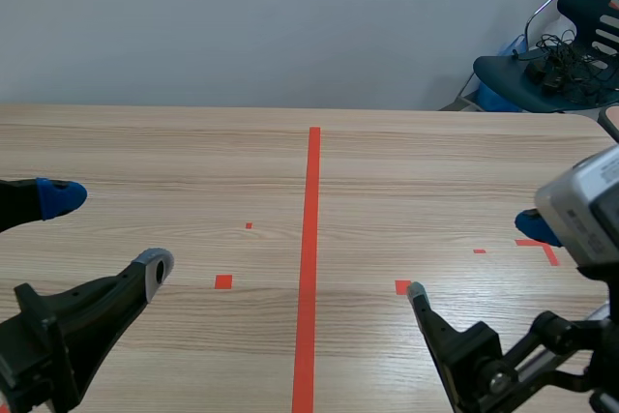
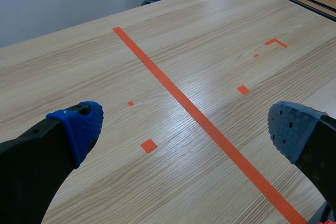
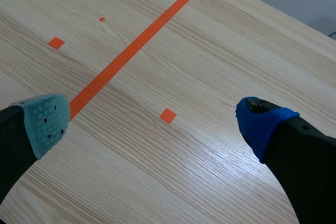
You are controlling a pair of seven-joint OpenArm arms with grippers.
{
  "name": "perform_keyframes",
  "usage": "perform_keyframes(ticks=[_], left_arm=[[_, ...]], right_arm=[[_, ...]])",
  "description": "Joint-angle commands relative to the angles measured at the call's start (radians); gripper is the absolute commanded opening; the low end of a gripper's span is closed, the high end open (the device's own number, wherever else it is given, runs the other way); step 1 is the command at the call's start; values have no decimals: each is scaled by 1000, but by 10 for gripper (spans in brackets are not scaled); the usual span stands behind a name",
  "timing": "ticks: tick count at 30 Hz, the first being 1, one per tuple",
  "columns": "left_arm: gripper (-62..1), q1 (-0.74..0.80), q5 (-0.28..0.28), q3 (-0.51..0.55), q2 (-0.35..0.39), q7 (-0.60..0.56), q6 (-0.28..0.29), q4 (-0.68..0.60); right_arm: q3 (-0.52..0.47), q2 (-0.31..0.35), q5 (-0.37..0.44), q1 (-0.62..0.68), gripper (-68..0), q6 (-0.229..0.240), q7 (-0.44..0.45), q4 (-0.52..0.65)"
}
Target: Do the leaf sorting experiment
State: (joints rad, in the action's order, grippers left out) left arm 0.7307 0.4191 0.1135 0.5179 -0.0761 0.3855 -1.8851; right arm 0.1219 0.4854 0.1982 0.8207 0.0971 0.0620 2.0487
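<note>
Two-arm bench, three views. At far left, the left gripper [image 1: 106,232] hangs high over the wooden table [image 1: 193,152] with its jaws wide apart and nothing between them. One blue pad [image 1: 58,197] lies farther from the robot, and a grey-tipped finger [image 1: 155,268] lies nearer. In its own wrist view the left gripper [image 2: 184,129] frames bare tabletop, including a small orange-red square [image 2: 149,145] and part of the long tape line [image 2: 210,129].

At centre, the tape line [image 1: 311,239] runs straight away from the robot and divides the table into two halves. Small tape squares [image 1: 223,281] lie on either side of it.

At right, the right gripper [image 1: 474,256] is also spread open and holds nothing. In its wrist view the right gripper [image 3: 153,121] shows a grey-green pad [image 3: 47,121] and a blue pad [image 3: 260,121] well apart, with one tape square [image 3: 168,115] on the table between them.

At far right, beyond the table edge, a dark chair [image 1: 571,55] carries a tangle of black cables [image 1: 556,60].

No leaf shows in any view.
</note>
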Motion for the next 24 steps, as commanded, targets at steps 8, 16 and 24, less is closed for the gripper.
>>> perform_keyframes(ticks=[8,16,24], left_arm=[[14,-5,6,5,-5,-9,2,-6],[14,-5,6,5,-5,-9,2,-6],[14,-5,6,5,-5,-9,2,-6]], right_arm=[[-6,7,24,-9,4,0,30,29],[-6,7,13,-9,4,0,29,29],[-6,7,14,-9,4,0,30,29]])
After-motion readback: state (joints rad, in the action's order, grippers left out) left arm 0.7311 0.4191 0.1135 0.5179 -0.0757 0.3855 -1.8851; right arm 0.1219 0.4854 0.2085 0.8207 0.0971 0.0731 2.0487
